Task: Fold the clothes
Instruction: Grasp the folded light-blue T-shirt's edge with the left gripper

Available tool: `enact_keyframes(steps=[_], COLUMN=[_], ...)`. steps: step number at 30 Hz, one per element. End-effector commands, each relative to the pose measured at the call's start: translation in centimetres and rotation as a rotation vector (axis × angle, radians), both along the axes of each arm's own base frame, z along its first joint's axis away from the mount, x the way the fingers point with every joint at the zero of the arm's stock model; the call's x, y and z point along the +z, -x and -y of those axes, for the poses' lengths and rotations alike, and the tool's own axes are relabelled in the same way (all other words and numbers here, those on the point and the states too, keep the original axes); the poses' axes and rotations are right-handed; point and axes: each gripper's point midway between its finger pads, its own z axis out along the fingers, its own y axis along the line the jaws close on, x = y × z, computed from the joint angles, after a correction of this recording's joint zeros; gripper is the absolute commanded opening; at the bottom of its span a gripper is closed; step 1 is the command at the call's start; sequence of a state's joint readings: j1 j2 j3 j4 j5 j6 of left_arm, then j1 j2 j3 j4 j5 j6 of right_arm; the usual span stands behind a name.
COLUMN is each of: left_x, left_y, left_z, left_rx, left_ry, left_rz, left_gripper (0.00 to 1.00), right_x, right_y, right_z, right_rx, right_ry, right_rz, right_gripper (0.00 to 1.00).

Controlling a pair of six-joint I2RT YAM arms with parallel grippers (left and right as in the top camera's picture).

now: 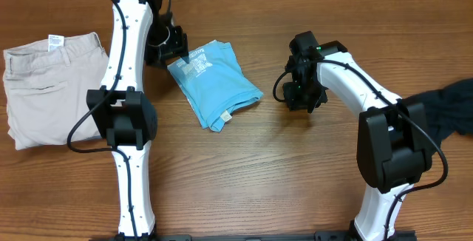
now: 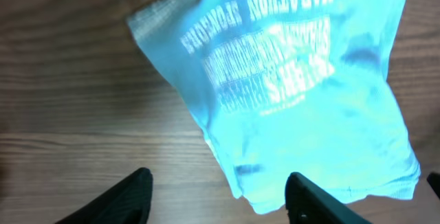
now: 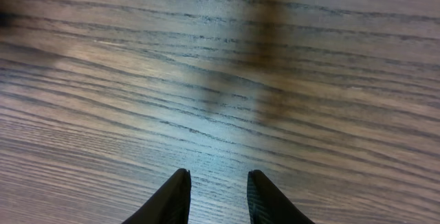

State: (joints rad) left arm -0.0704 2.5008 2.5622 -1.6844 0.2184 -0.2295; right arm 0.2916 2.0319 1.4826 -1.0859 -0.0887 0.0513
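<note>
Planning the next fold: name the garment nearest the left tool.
The light blue T-shirt, beside the left tool; the beige shorts and black garment lie farther off.

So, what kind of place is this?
Likely a robotics lab bench: a wooden table, a white left arm and right arm, and a blue T-shirt and beige shorts laid out.

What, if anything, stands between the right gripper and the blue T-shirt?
Nothing visible. Only bare table separates the right gripper from the blue T-shirt; the left gripper sits at the shirt's far side, out of that path.
</note>
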Motion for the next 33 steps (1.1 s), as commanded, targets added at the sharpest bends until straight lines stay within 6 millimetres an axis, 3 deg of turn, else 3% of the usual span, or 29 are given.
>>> enact_keyframes(steps=[1,8,15,21,24,27,33], left_x=[-0.6,-1.2,3.5,5.8,5.6,4.7,0.2], left_y=[0.9,2.5,3.3,7.2,9.4,10.1,9.9], left_z=[2.2,4.4,4.7,2.9,1.5,1.4,2.4], left_rx=[-0.023,-0.054,-0.069,-0.059,-0.037,-0.015,0.011], left_ry=[0.07,0.021,-0.1,-0.19,-0.244,-0.239,-0.153], left_rz=[-0.046,-0.089,0.03,0.015,-0.011,0.021,0.123], left_gripper=[0.62,0.56,0.56,0.57,0.57,0.59,0.61], right_x=[1.2,1.2,1.2,1.2,1.2,1.2,1.2], right_y=[-0.2,-0.2,-0.5,-0.3,-0.3,-0.3,-0.3], right_z=[0.0,1.5,3.2,3.9,3.9,3.9,3.9], right_rx=[0.003,-0.037,-0.082,-0.098,-0.098,-0.098,-0.098], right_ry=[-0.01,-0.005,-0.003,0.0,0.0,0.0,0.0], right_rz=[0.031,0.013,0.005,-0.009,-0.01,-0.009,-0.01], right_gripper=[0.31,0.31,0.31,0.31,0.31,0.32,0.32])
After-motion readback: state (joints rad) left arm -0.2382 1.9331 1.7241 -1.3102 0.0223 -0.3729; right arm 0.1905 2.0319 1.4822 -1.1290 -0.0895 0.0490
